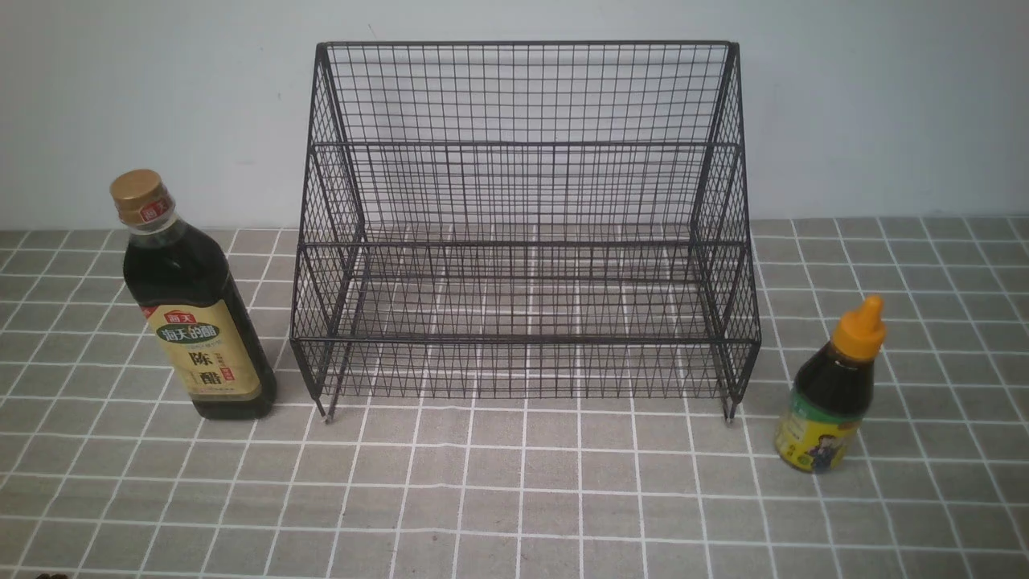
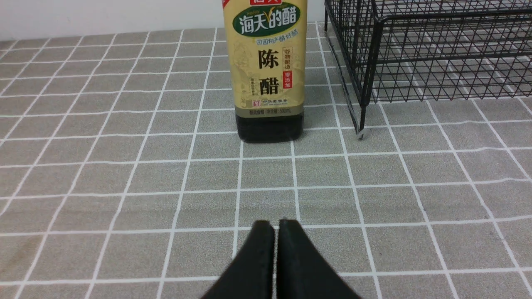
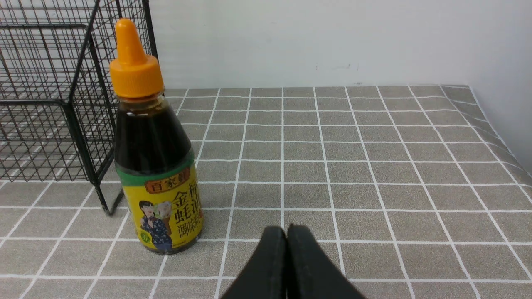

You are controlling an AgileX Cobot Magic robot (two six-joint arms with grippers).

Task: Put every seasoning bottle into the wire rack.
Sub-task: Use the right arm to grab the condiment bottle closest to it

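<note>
The black wire rack point(image 1: 522, 225) stands empty at the back middle of the table. A tall seasoning bottle point(image 1: 193, 305) with gold cap and tan label stands upright to its left. A short seasoning bottle point(image 1: 832, 394) with orange nozzle cap and yellow-green label stands upright to its right. Neither arm shows in the front view. My left gripper point(image 2: 276, 224) is shut and empty, low over the cloth, facing the tall bottle point(image 2: 266, 70) beside the rack's leg point(image 2: 362, 120). My right gripper point(image 3: 286, 229) is shut and empty, near the short bottle point(image 3: 156, 158) and the rack's corner point(image 3: 83, 124).
A grey checked tablecloth point(image 1: 522, 490) covers the table. A pale wall point(image 1: 884, 96) rises just behind the rack. The cloth's edge point(image 3: 498, 137) falls away beyond the short bottle in the right wrist view.
</note>
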